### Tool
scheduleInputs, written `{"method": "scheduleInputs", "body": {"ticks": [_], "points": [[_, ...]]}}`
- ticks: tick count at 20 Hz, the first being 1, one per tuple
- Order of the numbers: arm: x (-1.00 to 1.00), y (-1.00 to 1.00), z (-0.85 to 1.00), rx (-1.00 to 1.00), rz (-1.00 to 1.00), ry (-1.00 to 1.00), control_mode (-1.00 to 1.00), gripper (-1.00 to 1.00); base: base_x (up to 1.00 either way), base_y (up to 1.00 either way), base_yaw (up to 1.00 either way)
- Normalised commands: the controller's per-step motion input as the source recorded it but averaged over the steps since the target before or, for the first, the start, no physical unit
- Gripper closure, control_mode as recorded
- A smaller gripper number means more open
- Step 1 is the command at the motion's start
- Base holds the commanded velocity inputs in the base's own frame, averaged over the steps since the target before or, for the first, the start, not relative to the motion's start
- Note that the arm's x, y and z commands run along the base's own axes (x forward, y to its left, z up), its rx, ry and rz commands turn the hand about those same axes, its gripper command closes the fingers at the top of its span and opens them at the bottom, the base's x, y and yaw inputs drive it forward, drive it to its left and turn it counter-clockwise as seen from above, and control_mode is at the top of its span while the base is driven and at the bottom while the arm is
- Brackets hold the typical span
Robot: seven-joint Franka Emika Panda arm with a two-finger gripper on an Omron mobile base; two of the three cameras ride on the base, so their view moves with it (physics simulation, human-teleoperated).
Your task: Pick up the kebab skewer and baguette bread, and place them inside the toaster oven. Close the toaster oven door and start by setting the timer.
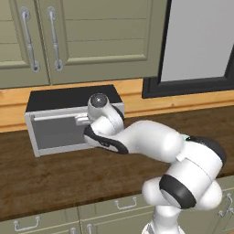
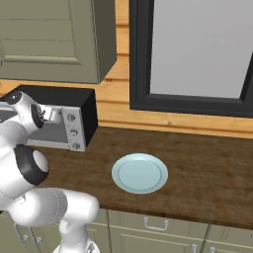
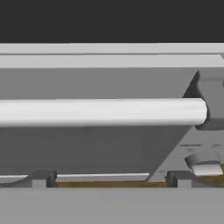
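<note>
The toaster oven (image 1: 73, 97) is a silver box with a black top at the back left of the counter. Its three knobs (image 2: 74, 131) run down the right side of its front. The toaster oven door (image 1: 57, 133) stands upright against the front, grey glass in a silver frame. Its bar handle (image 3: 100, 111) crosses the hand view close in front of me. My gripper (image 3: 111, 180) is open just short of that handle, one fingertip (image 3: 41, 179) at each side below the bar. The gripper (image 1: 81, 121) reaches the door's upper right. The kebab skewer and baguette bread are out of view.
A pale blue plate (image 2: 140, 173) lies on the wooden counter (image 1: 55, 178) right of the oven. Wall cabinets (image 1: 68, 36) hang above the oven, and a dark-framed window (image 2: 197, 49) sits to the right. Drawer fronts (image 1: 27, 224) run below the counter edge.
</note>
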Motion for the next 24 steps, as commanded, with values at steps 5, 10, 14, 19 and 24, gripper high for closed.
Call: {"method": "scheduleInputs", "body": {"ticks": [5, 10, 14, 19, 24], "points": [[-0.67, -0.03, 0.00, 0.01, 0.00, 0.00, -1.00, -1.00, 0.00, 0.00, 0.00], [-0.42, -0.40, 0.02, -0.03, 0.03, 0.00, -1.00, -1.00, 0.00, 0.00, 0.00], [-0.37, -0.27, 0.02, -0.25, 0.26, 0.01, -1.00, -1.00, 0.00, 0.00, 0.00], [-0.16, -0.33, 0.01, -0.38, 0.45, 0.14, -1.00, -1.00, 0.00, 0.00, 0.00], [-0.03, -0.09, 0.00, -0.50, 0.51, 0.31, -1.00, -1.00, 0.00, 0.00, 0.00]]}}
